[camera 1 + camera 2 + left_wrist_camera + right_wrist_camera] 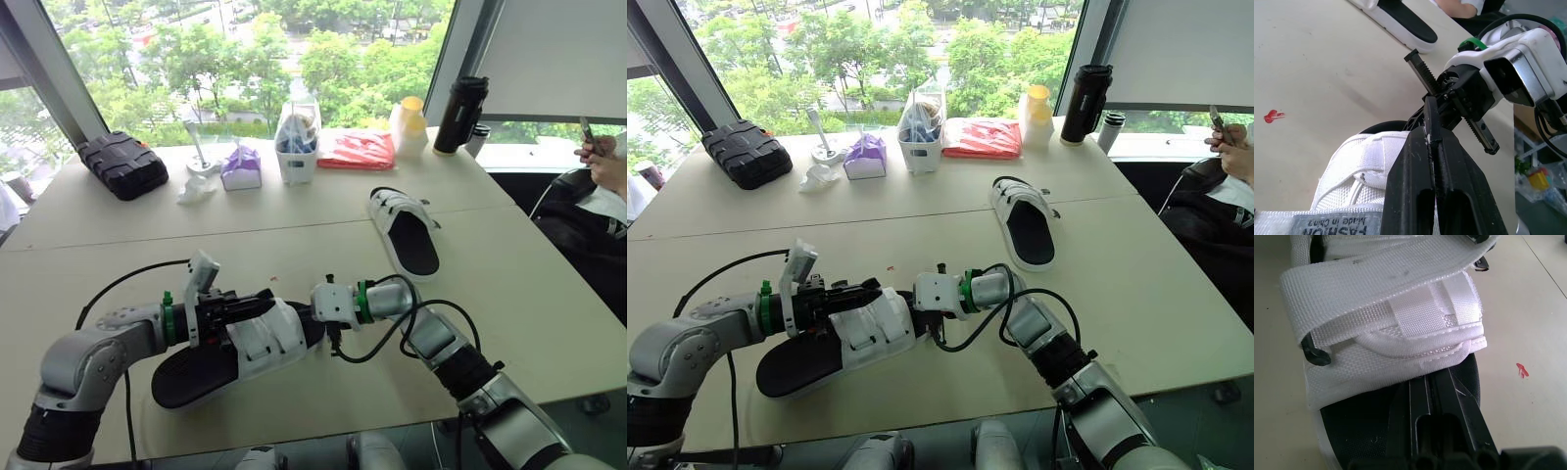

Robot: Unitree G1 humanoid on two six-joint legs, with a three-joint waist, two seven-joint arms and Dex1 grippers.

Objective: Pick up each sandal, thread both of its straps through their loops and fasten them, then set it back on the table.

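Two sets of jaws meet at one sandal (196, 377), black-soled with white straps (266, 338), at the near edge of the pale beige tabletop (509, 323). The left jaws lie over those straps, black fingers (1415, 186) nearly together with a slight gap. Whether any webbing is pinched cannot be told. The right jaws face them from the toe end. Their fingers (1444, 401) are closed tight and rest on the black footbed, with the tips hidden beneath the front strap (1400, 308).

A small red mark (1521, 370) sits on the bare surface just beyond the jaws. A black cable (118, 284) trails off the left arm.

Farther out, beyond the right jaws and well apart from them, a second sandal (411, 240) lies sole-down across the seam (147, 240) between two table sections.

Far beyond both jaws, a row stands along the window edge:
- a black ribbed case (122, 164)
- crumpled tissue (196, 191)
- a purple packet (241, 168)
- a clear tub (297, 137)
- a red packet (358, 150)
- a yellow-capped bottle (409, 127)
- a black flask (460, 115)

A seated person (602, 166) holds a phone past the right jaws' side. Green trees (343, 59) fill the window.
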